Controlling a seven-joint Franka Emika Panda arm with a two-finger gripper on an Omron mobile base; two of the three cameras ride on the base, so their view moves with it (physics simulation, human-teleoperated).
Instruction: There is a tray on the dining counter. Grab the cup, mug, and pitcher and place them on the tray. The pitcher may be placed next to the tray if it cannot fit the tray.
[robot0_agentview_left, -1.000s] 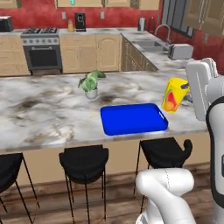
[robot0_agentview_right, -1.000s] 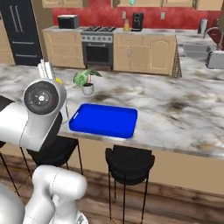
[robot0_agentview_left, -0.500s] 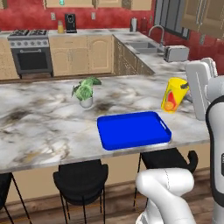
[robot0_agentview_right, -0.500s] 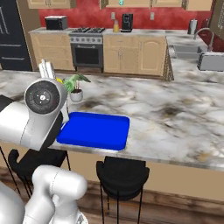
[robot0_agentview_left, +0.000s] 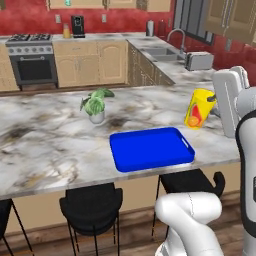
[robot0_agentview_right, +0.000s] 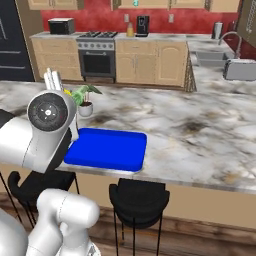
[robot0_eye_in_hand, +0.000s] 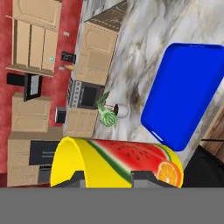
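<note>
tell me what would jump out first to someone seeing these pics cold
The bright blue tray lies bare near the front edge of the marble dining counter. The yellow cup with its watermelon and orange print is held up off the counter to the tray's right, in the end effector. Behind the tray stands a small potted plant.
</note>
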